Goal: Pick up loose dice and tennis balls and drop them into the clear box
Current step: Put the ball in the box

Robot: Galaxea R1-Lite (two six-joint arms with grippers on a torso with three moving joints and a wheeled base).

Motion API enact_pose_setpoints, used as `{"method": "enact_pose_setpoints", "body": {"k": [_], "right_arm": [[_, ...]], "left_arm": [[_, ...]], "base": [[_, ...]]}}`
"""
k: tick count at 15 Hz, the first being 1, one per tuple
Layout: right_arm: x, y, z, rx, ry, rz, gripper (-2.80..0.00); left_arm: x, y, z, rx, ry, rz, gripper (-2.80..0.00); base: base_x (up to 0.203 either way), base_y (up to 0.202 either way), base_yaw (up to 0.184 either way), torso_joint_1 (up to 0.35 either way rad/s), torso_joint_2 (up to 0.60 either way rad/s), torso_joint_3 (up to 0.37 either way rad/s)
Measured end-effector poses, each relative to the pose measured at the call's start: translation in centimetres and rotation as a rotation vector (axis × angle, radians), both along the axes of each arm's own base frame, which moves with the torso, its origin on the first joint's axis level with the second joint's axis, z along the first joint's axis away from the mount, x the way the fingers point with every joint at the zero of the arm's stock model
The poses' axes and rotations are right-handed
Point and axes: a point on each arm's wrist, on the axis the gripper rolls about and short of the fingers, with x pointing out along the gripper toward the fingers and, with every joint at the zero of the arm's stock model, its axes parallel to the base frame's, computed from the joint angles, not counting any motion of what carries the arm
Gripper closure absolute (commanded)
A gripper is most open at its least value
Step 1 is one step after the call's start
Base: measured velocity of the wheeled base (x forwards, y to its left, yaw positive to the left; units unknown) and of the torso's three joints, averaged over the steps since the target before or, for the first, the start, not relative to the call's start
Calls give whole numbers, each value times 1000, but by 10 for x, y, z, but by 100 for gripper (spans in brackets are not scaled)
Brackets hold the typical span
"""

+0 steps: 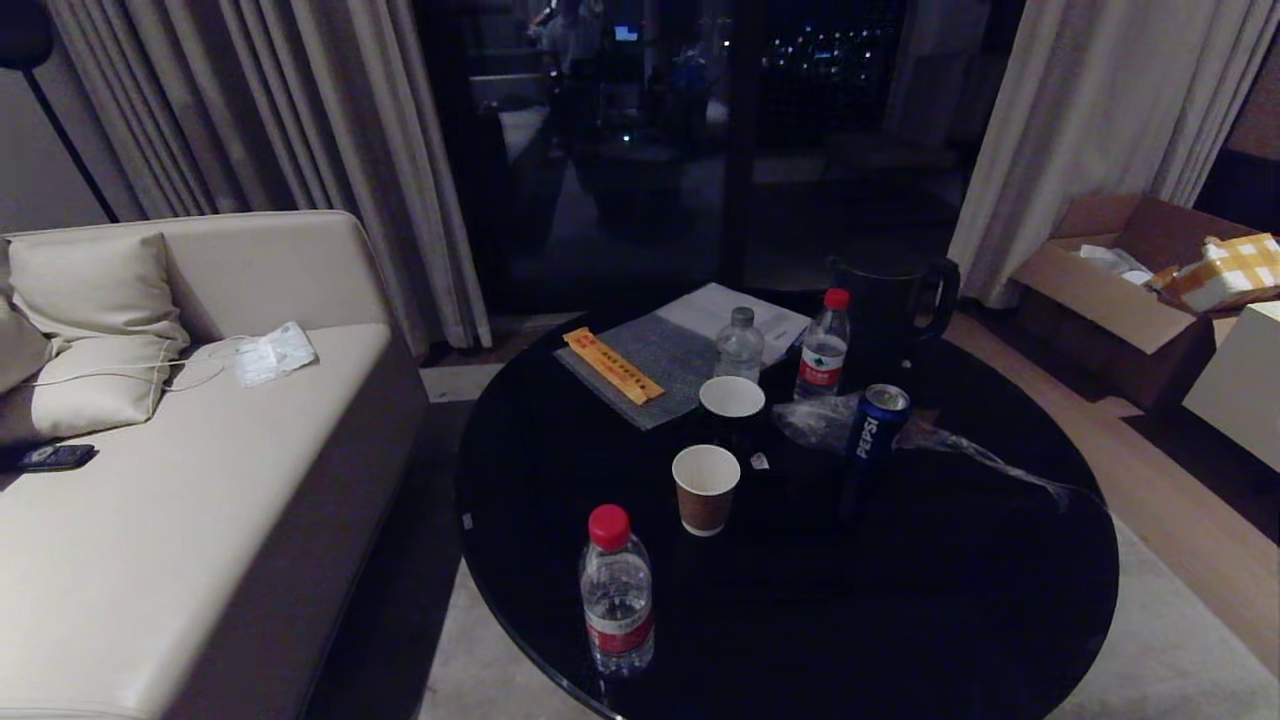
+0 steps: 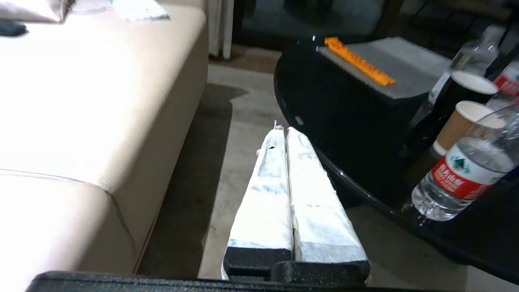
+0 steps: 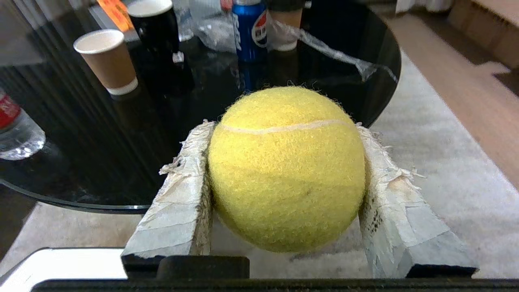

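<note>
The right gripper (image 3: 284,134) pinches 1 tennis ball (image 3: 286,168) near the black table (image 3: 121,121). The left gripper (image 2: 282,132) is pressed together, empty, between sofa (image 2: 93,101) and table.

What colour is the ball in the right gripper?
Yellow-green fuzzy tennis ball with a white seam; right wrist view.

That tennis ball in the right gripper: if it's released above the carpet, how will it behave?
The tennis ball is round and looks springy, so it would likely bounce and roll off. Its fuzzy felt probably grips the taped fingers of the right gripper well, so slipping seems unlikely. It appears light for its size.
</note>
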Motion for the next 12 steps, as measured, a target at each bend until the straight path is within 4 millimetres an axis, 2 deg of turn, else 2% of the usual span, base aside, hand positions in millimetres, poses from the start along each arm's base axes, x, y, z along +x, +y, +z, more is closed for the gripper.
{"method": "enact_pose_setpoints", "body": {"k": [7,12], "right_arm": [[0,0,0,0,1,0,0],[0,0,0,-1,0,0,0]], "left_arm": [[0,0,0,0,0,0,0],[0,0,0,3,1,0,0]], "base": [[0,0,0,3,1,203],[0,0,0,1,2,42]]}}
